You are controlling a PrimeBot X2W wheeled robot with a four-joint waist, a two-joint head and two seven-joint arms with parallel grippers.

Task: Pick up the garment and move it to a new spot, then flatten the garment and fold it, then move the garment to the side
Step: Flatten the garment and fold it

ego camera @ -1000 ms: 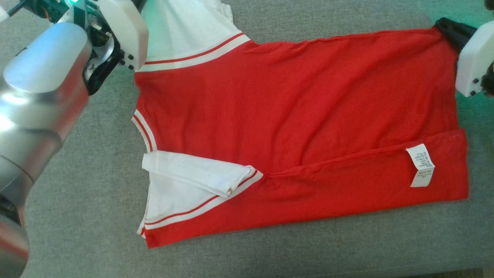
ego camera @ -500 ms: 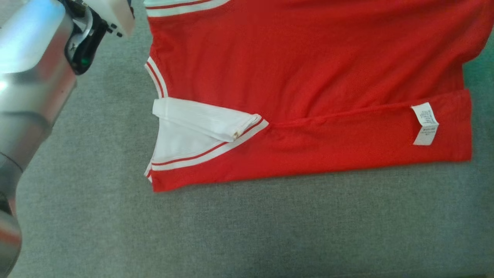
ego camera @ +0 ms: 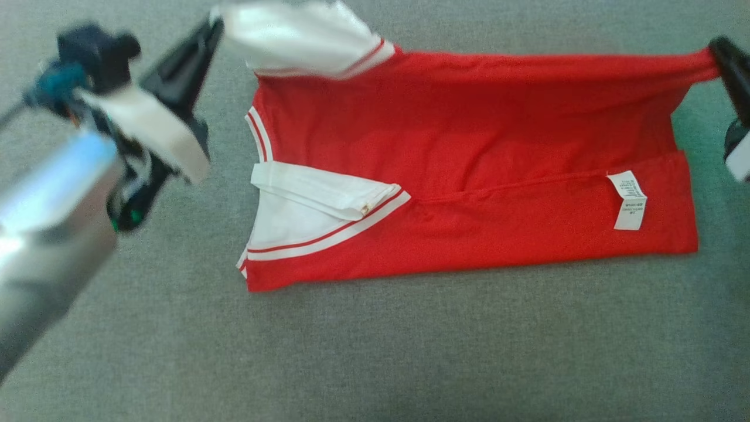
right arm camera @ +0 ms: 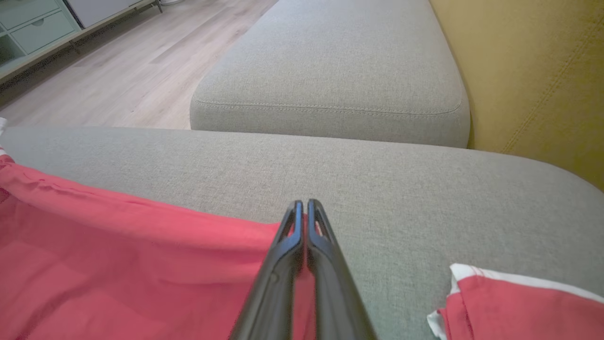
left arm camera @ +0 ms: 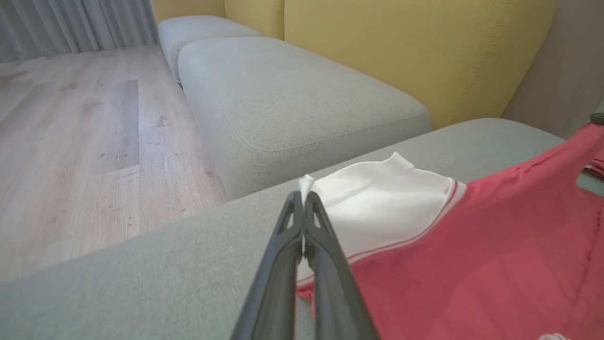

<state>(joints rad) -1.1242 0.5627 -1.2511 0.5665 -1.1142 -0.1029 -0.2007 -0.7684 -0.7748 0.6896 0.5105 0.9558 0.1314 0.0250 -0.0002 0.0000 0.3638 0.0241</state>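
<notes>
A red garment (ego camera: pixel 469 146) with white sleeves lies on the grey cushion (ego camera: pixel 375 351), its near long side folded over with a white label (ego camera: pixel 630 199) showing. My left gripper (ego camera: pixel 217 26) is shut on the far white sleeve (ego camera: pixel 299 38) and holds it above the cushion; in the left wrist view the left gripper (left arm camera: pixel 304 200) pinches the edge of that sleeve (left arm camera: pixel 377 203). My right gripper (ego camera: pixel 718 50) is shut on the far red hem corner. In the right wrist view the right gripper (right arm camera: pixel 304 208) has red cloth (right arm camera: pixel 141 245) pulled taut between its fingers.
A second grey cushion (left arm camera: pixel 292 99) lies beyond the one I work on, with a yellow backrest (left arm camera: pixel 424 47) behind it. Wooden floor (left arm camera: pixel 71 141) runs beside the sofa. A pale cabinet (right arm camera: pixel 33 23) stands across the floor.
The head camera has shifted between frames. Both grippers have lifted the garment's far edge off the cushion, so the far sleeve and hem corner now hang raised and stretched between them.
</notes>
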